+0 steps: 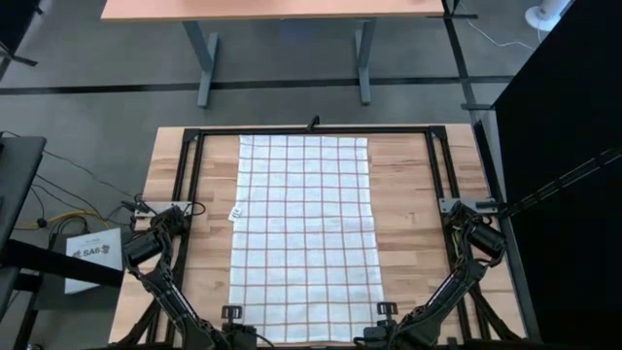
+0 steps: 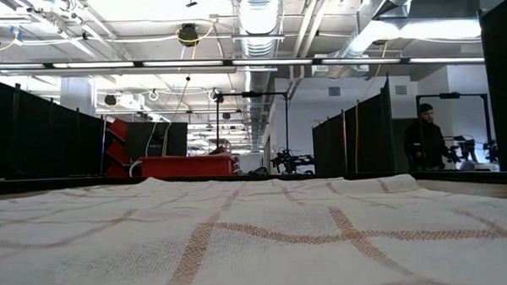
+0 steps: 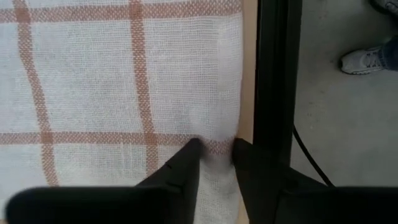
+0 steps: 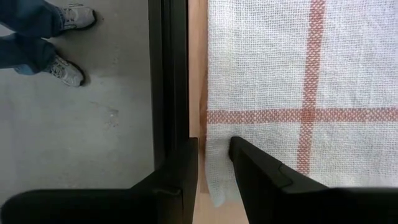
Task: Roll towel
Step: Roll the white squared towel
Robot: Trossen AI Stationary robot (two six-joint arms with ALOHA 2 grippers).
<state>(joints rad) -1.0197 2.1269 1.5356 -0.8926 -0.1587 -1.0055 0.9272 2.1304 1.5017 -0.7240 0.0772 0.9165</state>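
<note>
On the wooden table (image 1: 408, 194), both grippers' fingers pinch the flat towel's (image 1: 303, 233) near corners.

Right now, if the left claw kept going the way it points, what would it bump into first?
The towel. The left claw already has its fingertips at the cloth's edge, seemingly pinching it, with the table underneath.

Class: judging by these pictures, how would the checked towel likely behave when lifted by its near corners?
The towel looks thin and lies flat with soft ripples, so it would probably sag limply. The open weave suggests it is light. The left gripper bunches its edge, so it likely creases easily.
</note>
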